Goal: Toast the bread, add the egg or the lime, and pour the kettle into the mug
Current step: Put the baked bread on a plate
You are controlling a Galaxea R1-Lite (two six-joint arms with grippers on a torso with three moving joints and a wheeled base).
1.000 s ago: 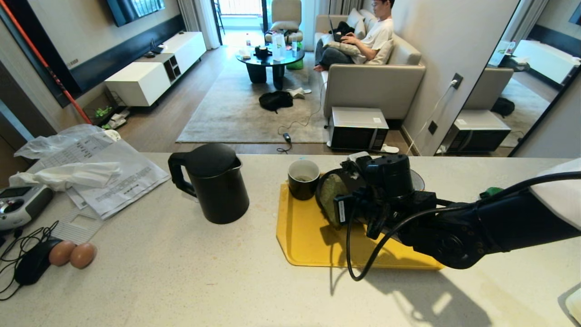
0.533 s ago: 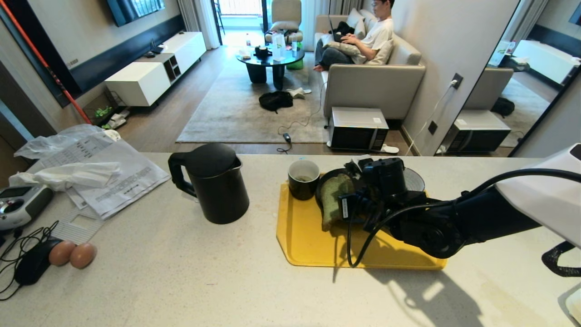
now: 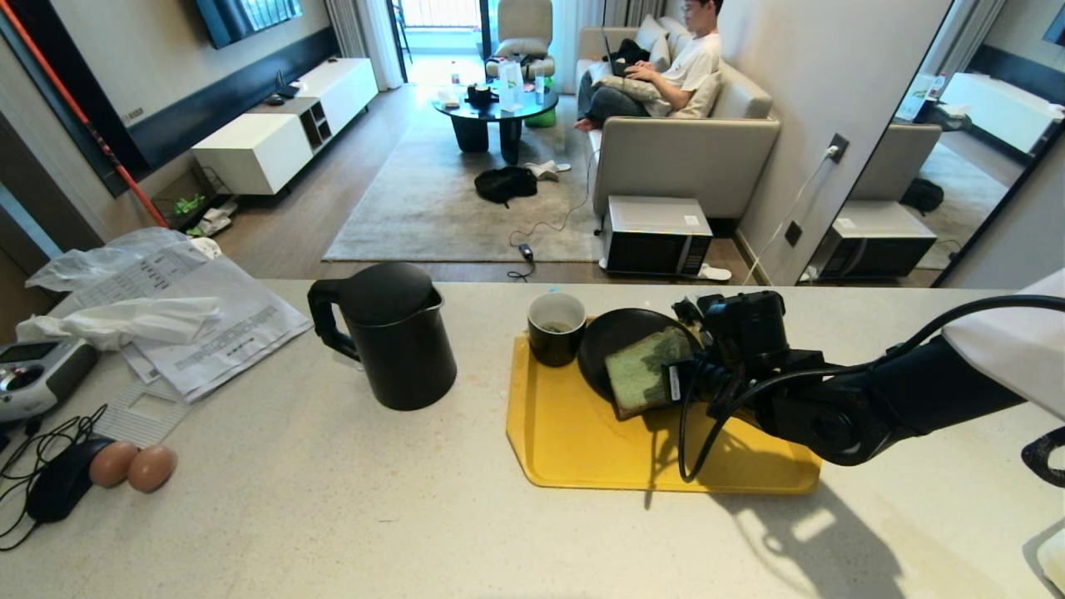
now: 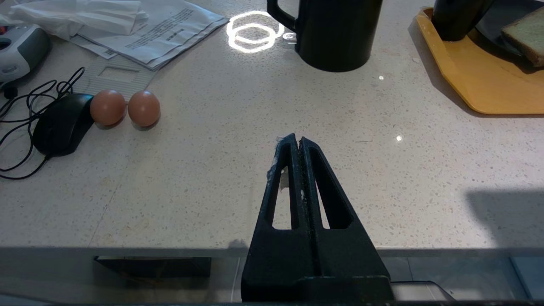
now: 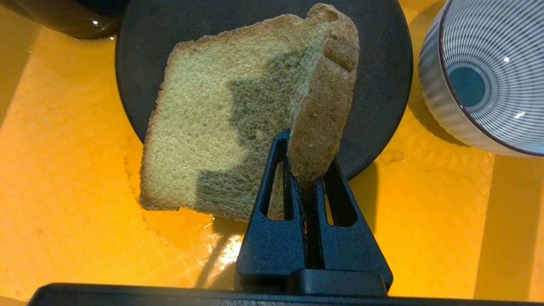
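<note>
My right gripper (image 5: 304,161) is shut on the crust edge of the bread (image 5: 221,114), a pale cream slice with a golden-brown crust. The bread (image 3: 639,374) hangs tilted, low over the near rim of a black plate (image 3: 620,333) on the yellow tray (image 3: 574,441). The black mug (image 3: 556,327) stands at the tray's far left corner. Left of the tray stands the tall black kettle (image 3: 398,337). My left gripper (image 4: 299,142) is shut and empty, parked at the counter's near edge. The lime is out of view.
A blue-striped white bowl (image 5: 488,76) sits right of the plate. Two brown eggs (image 3: 133,466) lie beside a black mouse (image 3: 62,478) at the near left. Papers and a plastic bag (image 3: 166,316) cover the far left. A person sits on a sofa beyond the counter.
My right gripper has swung to the right with the bread. The slice went from standing on edge to leaning flatter, and more of the black plate shows.
</note>
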